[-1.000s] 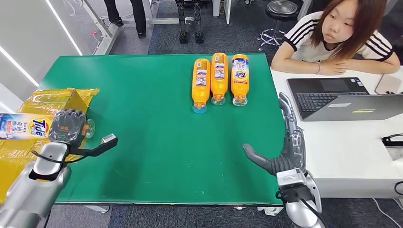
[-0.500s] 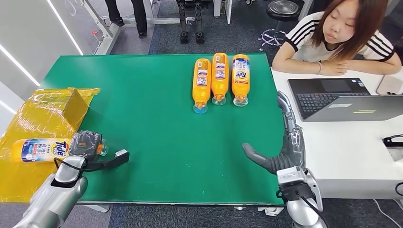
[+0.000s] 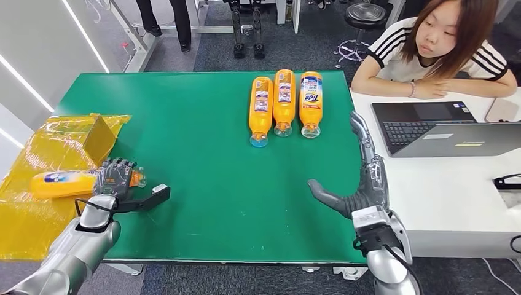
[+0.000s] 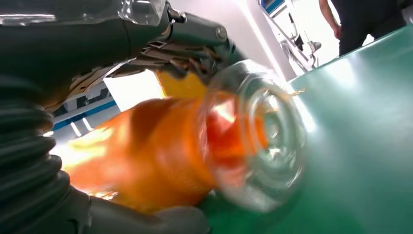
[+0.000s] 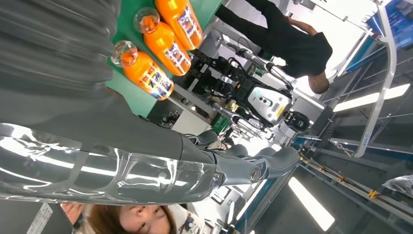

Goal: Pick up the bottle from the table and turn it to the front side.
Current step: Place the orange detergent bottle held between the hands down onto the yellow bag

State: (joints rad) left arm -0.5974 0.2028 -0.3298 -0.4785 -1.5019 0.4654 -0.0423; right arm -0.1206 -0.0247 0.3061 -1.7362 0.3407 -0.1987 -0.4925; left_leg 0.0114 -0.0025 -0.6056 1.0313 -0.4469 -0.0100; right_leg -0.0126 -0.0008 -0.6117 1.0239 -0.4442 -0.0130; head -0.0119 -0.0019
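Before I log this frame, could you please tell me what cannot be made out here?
- Head view: the left hand covers the orange plastic bottle's neck; its label is too small to read.
- Left wrist view: that bottle is motion-blurred.
- Right wrist view: the right hand hides most of the green table.

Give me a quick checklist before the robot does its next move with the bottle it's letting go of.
1. Left robot hand grips the bottle: not ok; it is letting go.
2. Front label facing up: not ok; mostly plain orange shows.
3. Cap on: ok.
4. Grip firmness: not firm; the hand is opening.
5. Right robot hand open and apart from the three bottles on the table: ok.
6. Person clear of the left arm: ok, seated at the far side.
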